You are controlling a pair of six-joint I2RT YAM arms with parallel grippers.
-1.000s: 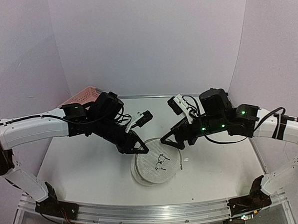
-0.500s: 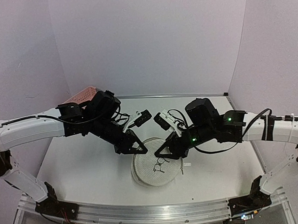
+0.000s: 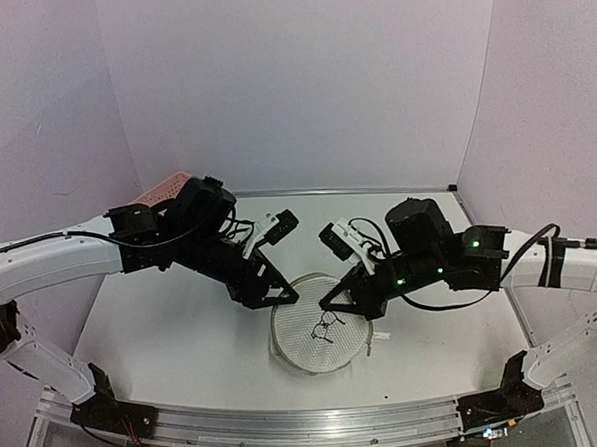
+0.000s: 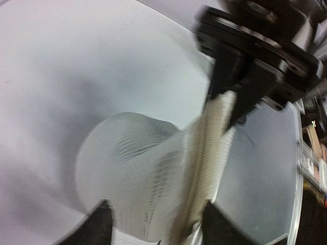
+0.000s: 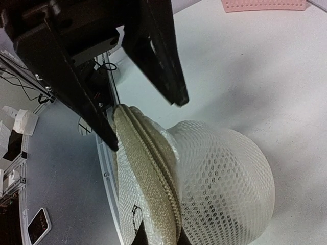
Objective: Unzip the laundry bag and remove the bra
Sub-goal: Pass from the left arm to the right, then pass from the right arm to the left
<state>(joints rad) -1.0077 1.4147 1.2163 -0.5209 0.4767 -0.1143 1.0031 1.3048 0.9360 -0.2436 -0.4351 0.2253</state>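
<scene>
Both grippers were at the laundry bag (image 3: 320, 345), which was held up above the table (image 3: 174, 330) in front of the arms, roughly midway between them. The right gripper (image 3: 335, 304) was clamped on the bag's zip rim (image 5: 162, 176), the beige band running straight out from between its fingertips in its wrist view. The left gripper (image 3: 280, 299) sat close beside the right one with jaws wide apart, one finger on either side of the rim and pinching nothing.

The zip looked closed along all the length that showed, so the unzipping step appeared barely begun: one side braced, the tab not yet taken. The next move would likely call for the left gripper to close on the rim, and then for the right one to let go. The tab itself could not be picked out. The bra could not be made out through the mesh and was presumably inside.

A pink basket (image 3: 165, 190) stood at the far left of the table, well apart from the work. The main obstacle seemed to be crowding, with both sets of fingers sharing one narrow rim.
</scene>
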